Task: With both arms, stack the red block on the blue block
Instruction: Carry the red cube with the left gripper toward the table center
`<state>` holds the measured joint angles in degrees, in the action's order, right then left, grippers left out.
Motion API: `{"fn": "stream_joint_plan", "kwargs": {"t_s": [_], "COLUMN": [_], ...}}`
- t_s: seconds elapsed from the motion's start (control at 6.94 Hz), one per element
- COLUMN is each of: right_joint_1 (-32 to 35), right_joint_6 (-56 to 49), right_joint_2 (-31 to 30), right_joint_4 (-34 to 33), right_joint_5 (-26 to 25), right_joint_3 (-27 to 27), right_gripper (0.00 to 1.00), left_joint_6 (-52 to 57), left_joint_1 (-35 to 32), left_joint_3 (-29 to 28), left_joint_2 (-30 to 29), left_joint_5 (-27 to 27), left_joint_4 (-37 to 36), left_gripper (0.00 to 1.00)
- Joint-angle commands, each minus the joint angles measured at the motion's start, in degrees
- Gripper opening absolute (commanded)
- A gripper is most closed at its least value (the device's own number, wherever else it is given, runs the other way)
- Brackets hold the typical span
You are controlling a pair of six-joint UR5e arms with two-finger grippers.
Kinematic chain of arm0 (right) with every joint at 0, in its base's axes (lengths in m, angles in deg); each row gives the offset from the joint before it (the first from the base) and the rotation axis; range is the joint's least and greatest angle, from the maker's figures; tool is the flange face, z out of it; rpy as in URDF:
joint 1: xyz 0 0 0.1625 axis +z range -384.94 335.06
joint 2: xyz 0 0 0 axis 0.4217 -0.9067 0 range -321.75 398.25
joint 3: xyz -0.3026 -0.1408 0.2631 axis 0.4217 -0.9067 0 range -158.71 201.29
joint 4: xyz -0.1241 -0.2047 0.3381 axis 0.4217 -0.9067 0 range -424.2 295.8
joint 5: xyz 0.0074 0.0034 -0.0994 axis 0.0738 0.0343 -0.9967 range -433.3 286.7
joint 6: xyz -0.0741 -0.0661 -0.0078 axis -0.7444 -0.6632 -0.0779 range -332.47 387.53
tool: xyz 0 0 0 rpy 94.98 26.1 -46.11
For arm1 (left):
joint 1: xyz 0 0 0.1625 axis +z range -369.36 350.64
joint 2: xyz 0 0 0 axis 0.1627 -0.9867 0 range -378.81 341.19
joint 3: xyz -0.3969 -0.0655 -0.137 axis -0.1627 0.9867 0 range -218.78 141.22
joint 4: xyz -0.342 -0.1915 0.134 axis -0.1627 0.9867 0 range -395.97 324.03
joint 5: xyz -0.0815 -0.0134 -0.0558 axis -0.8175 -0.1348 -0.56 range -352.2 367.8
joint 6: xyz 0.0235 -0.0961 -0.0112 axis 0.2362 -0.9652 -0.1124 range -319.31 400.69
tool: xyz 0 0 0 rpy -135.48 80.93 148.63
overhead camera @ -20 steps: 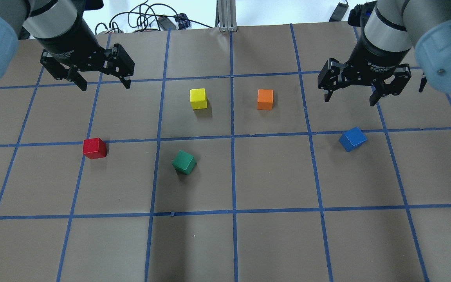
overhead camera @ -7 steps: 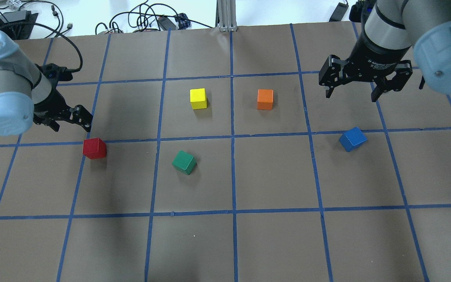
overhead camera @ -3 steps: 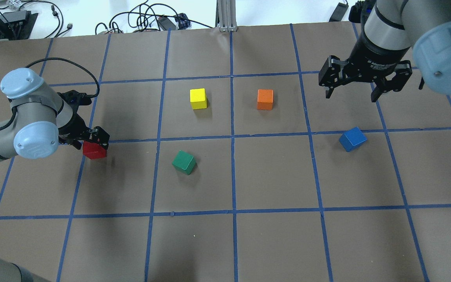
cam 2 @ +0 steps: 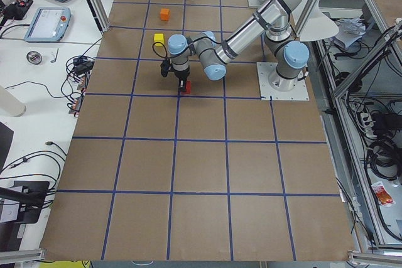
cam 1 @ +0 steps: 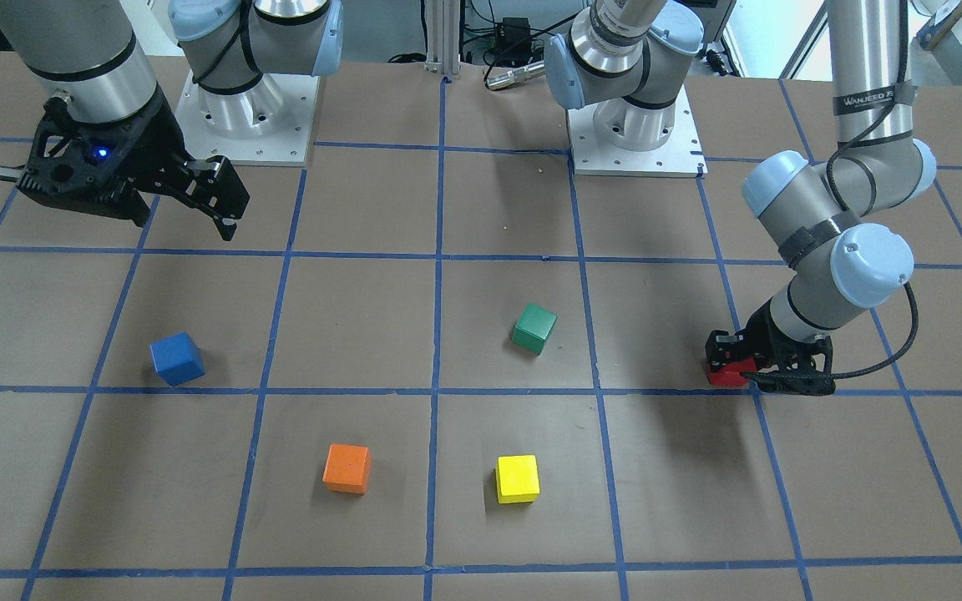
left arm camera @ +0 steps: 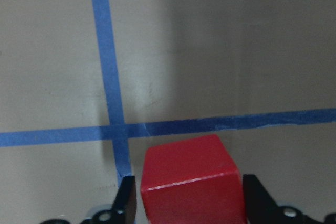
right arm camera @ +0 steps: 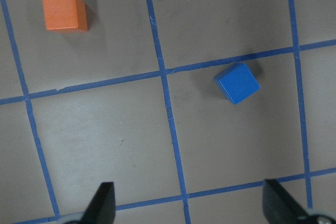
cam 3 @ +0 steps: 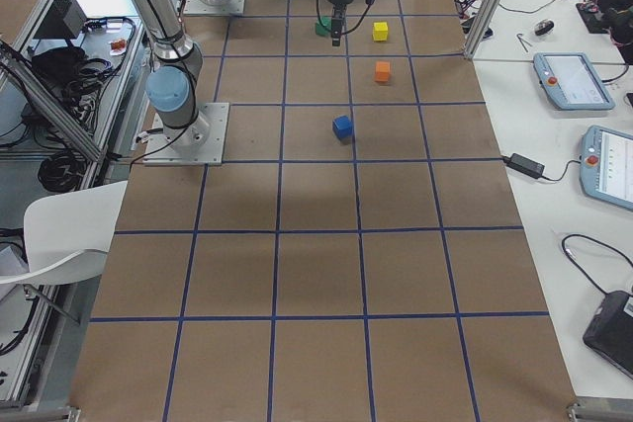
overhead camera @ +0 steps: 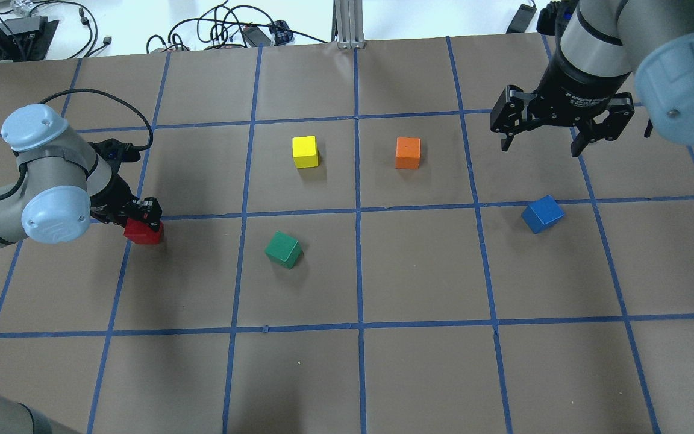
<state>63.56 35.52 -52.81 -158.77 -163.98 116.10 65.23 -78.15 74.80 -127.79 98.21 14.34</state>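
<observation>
Writing: "WANJEED" in white on the upright grey tube of my left arm (cam 1: 865, 102). The small white print on my right gripper (overhead camera: 540, 147) is too blurred to read.
Left gripper (overhead camera: 142, 218): low at the table (overhead camera: 419, 374), fingers (left arm camera: 126, 200) closing around the red block (overhead camera: 144, 234).
Red block: on the table, just beside a crossing of blue tape lines (left arm camera: 110, 77).
Right gripper: spread wide, empty, raised above the table.
Blue block (overhead camera: 543, 214): askew to the grid, well apart from the red one.
Between them: the green block (overhead camera: 283, 250).
Farther off: the yellow block (overhead camera: 305, 152) and the orange block (overhead camera: 408, 153).
</observation>
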Motion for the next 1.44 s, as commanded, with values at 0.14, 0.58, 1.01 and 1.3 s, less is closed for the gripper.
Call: {"fn": "stream_joint_plan", "kwargs": {"t_s": [0.14, 0.58, 1.01, 1.3], "right_joint_1": [-0.09, 0.00, -0.09, -0.26], "right_joint_6": [0.10, 0.01, -0.16, -0.69], "right_joint_2": [0.00, 0.00, 0.26, 0.44], "right_joint_4": [0.00, 0.00, -0.09, -0.09], "right_joint_5": [0.06, 0.06, 0.15, 0.32], "right_joint_3": [0.03, 0.03, 0.03, 0.03], "right_gripper": [0.98, 0.90, 1.00, 1.00], "left_joint_6": [-0.64, -26.91, -42.34, -46.15], "left_joint_1": [-8.16, -27.04, -39.37, -41.43], "left_joint_3": [-1.78, -11.23, -16.10, -17.59], "left_joint_2": [4.99, 3.00, -4.20, -7.98], "left_joint_5": [0.11, -1.11, -3.65, -3.92], "left_joint_4": [1.10, 6.17, 5.24, 0.52], "left_gripper": [0.03, 0.04, 0.04, 0.04]}}
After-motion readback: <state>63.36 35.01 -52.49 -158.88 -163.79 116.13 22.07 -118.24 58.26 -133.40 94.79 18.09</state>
